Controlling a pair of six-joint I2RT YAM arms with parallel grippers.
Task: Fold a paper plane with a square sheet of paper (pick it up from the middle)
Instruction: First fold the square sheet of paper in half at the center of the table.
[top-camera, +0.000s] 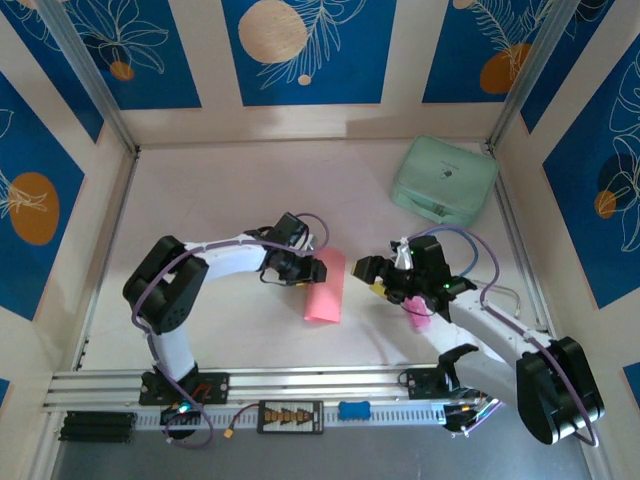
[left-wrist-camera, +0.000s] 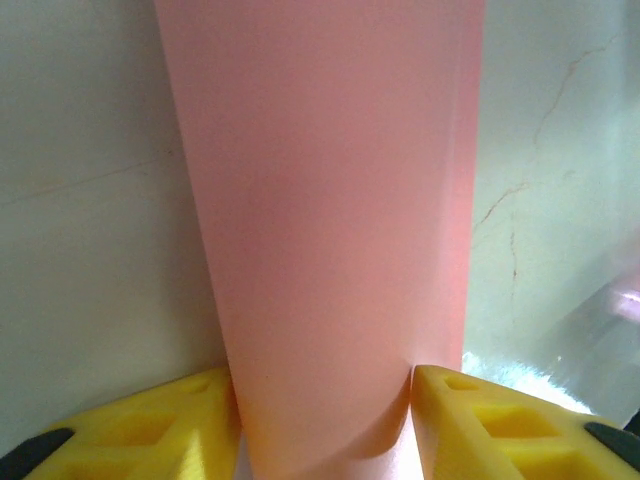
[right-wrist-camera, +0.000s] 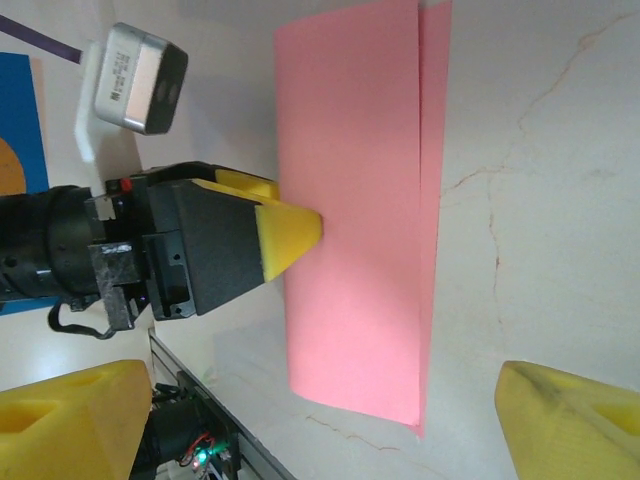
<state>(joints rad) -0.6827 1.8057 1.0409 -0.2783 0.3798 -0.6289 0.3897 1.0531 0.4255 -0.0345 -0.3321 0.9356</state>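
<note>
The square sheet of paper (top-camera: 326, 290) is salmon pink and lies folded in half on the table as a long rectangle, not a paper plane shape. Its two layers sit slightly offset along the right edge (right-wrist-camera: 435, 200). My left gripper (top-camera: 312, 268) is at the sheet's left edge, about halfway along. In the left wrist view the paper (left-wrist-camera: 330, 200) fills the gap of the left gripper (left-wrist-camera: 325, 420), touches both yellow fingers (left-wrist-camera: 150, 420) and bows between them. My right gripper (top-camera: 372, 278) hangs open just right of the sheet. Its fingers stand wide apart around the right gripper's empty gap (right-wrist-camera: 320, 425).
A mint-green case (top-camera: 445, 180) sits at the back right. A small bright-pink object (top-camera: 420, 320) lies under the right arm. The metal rail (top-camera: 300, 385) runs along the near edge. Walls close the table on three sides.
</note>
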